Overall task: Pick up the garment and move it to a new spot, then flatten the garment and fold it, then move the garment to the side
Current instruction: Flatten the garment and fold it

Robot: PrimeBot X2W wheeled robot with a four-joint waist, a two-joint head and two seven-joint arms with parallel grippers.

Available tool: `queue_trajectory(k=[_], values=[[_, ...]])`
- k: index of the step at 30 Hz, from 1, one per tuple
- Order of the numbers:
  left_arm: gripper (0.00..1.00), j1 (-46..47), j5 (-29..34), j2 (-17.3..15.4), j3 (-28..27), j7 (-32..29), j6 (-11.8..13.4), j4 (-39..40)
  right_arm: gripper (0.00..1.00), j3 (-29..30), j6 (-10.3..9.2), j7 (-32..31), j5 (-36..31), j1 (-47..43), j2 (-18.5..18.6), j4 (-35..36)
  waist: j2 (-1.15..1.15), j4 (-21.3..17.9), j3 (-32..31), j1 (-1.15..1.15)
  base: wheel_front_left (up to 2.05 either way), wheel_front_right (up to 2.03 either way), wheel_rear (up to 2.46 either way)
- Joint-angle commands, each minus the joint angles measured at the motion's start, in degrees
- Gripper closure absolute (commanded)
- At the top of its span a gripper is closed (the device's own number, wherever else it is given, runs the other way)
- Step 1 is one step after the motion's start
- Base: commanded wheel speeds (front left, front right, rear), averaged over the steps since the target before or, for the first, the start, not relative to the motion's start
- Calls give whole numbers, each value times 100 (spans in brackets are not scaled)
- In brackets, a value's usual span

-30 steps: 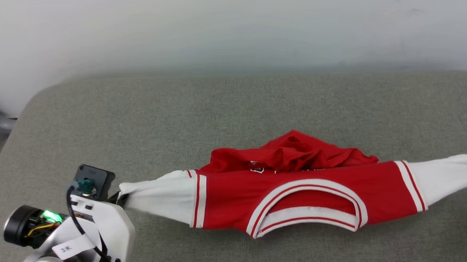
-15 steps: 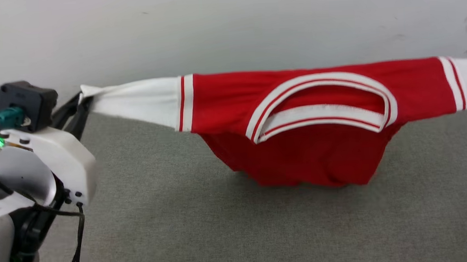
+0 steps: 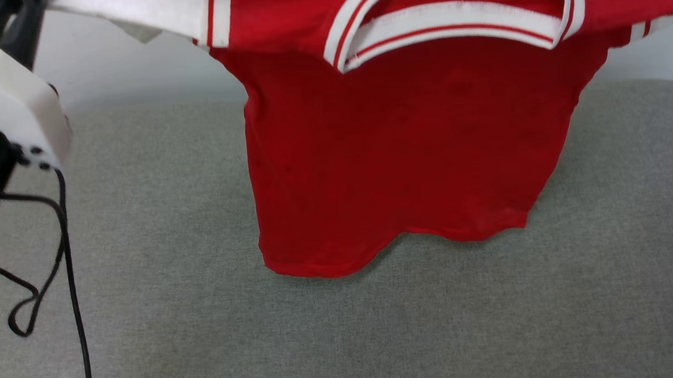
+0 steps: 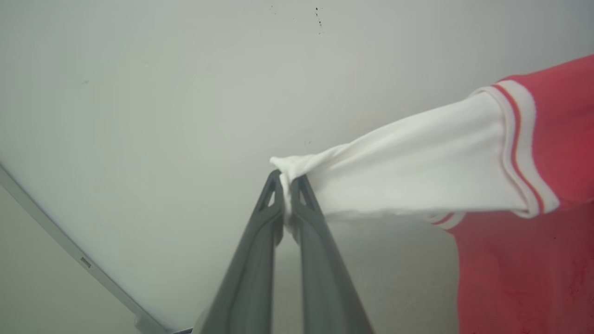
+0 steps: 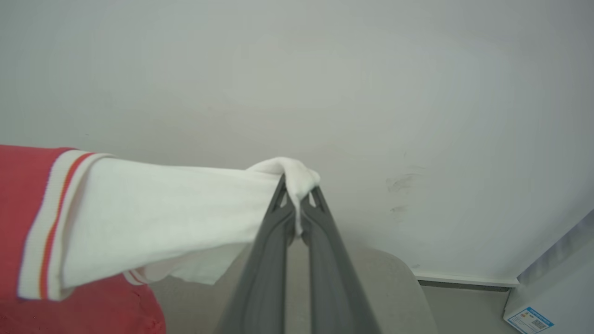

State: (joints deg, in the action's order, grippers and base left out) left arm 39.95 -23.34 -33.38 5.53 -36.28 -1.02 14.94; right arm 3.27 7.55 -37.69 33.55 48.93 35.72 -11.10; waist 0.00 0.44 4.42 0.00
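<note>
The garment, a red T-shirt with white sleeves and a striped collar, hangs stretched between my two grippers above the grey padded surface. Its red body drops straight down, and its hem hangs close over the surface. In the left wrist view my left gripper is shut on the tip of one white sleeve. My right gripper is pinched shut on the tip of the other white sleeve. The white left forearm shows at the head view's upper left.
A pale wall stands right behind the padded surface. A loose black cable hangs from my left arm at the left edge. At the right wrist view's lower right stand a white cabinet corner and a strip of floor.
Both grippers have raised the garment from lying bunched on the surface to hanging high and spread out. The head camera has shifted too, so the collar now sits at the picture's top.
</note>
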Motion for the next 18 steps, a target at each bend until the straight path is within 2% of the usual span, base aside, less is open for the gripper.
queue_trajectory(k=[1, 7, 18], values=[[100, 281, 36, -29, -30, 18, -21, -91, 100, -35, -12, 94, -75, 269, -47, -88, 0, -34, 411, 0, 0, 0, 0], [100, 1505, 209, -13, 49, 430, -170, -894, 100, -60, -12, 705, -469, 1434, -354, -724, 0, -50, 1117, 0, 0, 0, 0], [100, 3318, 515, 248, 157, 1392, -172, -2209, 100, 51, -12, 1837, -1268, 3252, -727, -1944, 0, -45, 2215, 0, 0, 0, 0]])
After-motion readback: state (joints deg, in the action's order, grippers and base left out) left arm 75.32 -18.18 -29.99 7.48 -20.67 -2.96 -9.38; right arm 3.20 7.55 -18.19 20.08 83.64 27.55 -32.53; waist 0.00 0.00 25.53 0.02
